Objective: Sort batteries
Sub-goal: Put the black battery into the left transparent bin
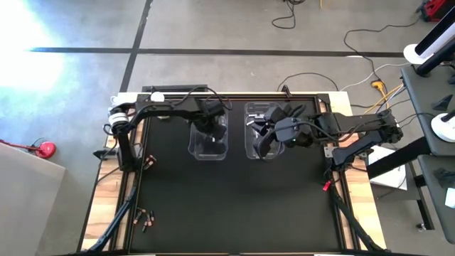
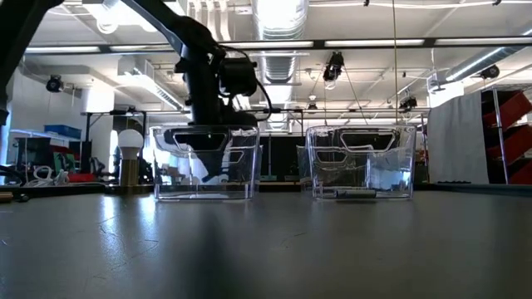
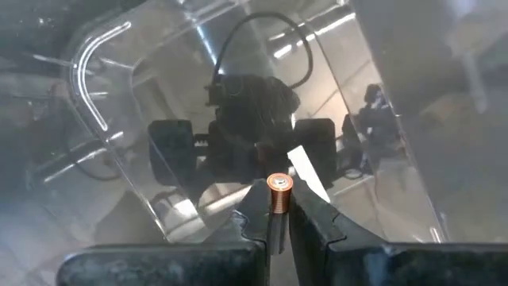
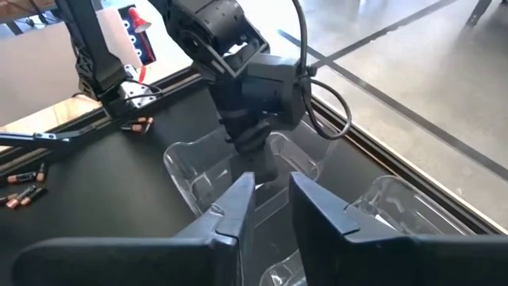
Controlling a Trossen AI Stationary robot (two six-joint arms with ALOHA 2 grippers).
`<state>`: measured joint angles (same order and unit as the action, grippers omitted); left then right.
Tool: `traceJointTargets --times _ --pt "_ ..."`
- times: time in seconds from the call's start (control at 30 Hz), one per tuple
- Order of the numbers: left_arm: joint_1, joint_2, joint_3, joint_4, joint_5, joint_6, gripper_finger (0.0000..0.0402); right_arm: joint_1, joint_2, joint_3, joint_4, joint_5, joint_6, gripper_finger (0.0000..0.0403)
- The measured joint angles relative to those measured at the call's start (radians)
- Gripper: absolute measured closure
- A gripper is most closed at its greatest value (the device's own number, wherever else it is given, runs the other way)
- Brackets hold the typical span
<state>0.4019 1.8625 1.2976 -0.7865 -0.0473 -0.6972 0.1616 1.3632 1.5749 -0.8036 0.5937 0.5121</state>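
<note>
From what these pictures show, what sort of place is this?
Probably a robotics lab or workshop hall. Exposed ceiling ducts and strip lights hang overhead, cables trail over a bare concrete floor, and two clear bins sit on a black worktable.

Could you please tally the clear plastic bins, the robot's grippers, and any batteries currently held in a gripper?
clear plastic bins: 2
grippers, the left gripper and the right gripper: 2
copper battery pinched in the left gripper: 1
Total: 5
</note>
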Motion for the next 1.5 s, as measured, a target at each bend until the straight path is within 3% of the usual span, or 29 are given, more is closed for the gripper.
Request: traceJointTargets --times 0.6,1.0,1.37,1.5 --pt "0.006 0.057 -0.002 -0.021 0.005 -0.297 0.0393 0.000 0.000 -0.064 -0.022 -0.026 -0.053 0.0337" --pt "0.008 0.057 -0.002 -0.037 0.005 -0.344 0.0386 0.009 0.000 -0.092 -0.021 -0.064 -0.050 0.0309" --pt "0.008 0.055 0.007 -0.061 0.006 -0.304 0.0302 0.058 0.000 -0.098 -0.021 -0.071 -0.039 0.0281" --pt "0.003 0.030 0.091 -0.126 0.006 -0.137 0.0273 0.057 0.000 -0.098 -0.031 -0.071 -0.039 0.0273"
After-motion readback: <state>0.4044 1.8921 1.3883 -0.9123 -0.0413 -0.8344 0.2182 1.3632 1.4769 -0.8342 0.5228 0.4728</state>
